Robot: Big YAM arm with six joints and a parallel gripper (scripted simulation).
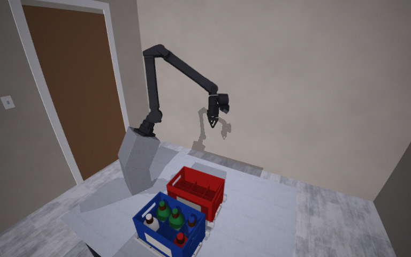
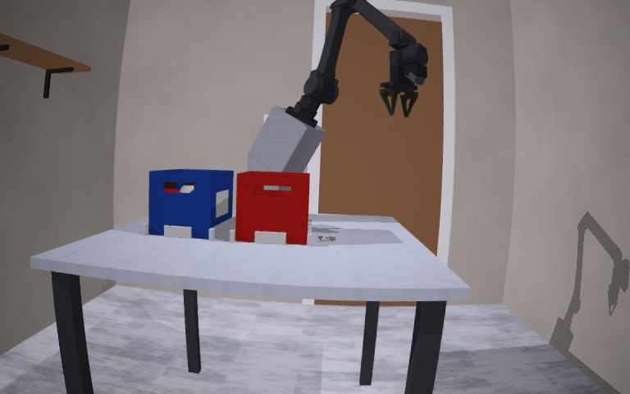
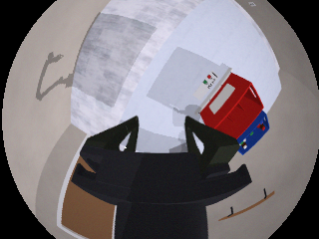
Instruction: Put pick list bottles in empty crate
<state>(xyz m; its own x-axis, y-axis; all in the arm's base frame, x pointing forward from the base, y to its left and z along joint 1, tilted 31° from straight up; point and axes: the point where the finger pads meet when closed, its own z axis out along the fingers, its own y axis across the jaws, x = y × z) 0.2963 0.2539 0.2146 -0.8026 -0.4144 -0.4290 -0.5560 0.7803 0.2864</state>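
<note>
Okay, top view first: the gripper (image 1: 212, 125) (image 2: 399, 114) (image 3: 161, 119) hangs high over the scene, pointing down, well clear of both crates. On the table (image 1: 257, 205) (image 2: 250, 276) (image 3: 199, 35), the blue crate (image 1: 137, 225) (image 2: 179, 208) (image 3: 255, 144) sits nearer and the empty red crate (image 1: 203, 177) (image 2: 272, 208) farther, with only a narrow gap between them. To their right there's a wide stretch of tabletop. Five bottles stand upright in the blue one: two green bottles (image 1: 162, 212) (image 1: 175, 220) at far left and far middle, a blue bottle (image 1: 191, 225) far right, a white bottle (image 1: 151, 224) near left and a red bottle (image 1: 180, 240) near right. Necks are brown, caps match the labels.

Exterior view: blue crate left, red crate right, both set back from the near table edge. The fingers are partway open, a bit past half, with nothing between them. The pick list (image 2: 326, 237) (image 3: 205, 86) lies flat just right of the red crate, its print too small to read.

Wrist view: same open gap between the fingertips. The list is a pale strip beside the red crate, with one green and one red mark plus tiny dark ones, unreadable at this size.
</note>
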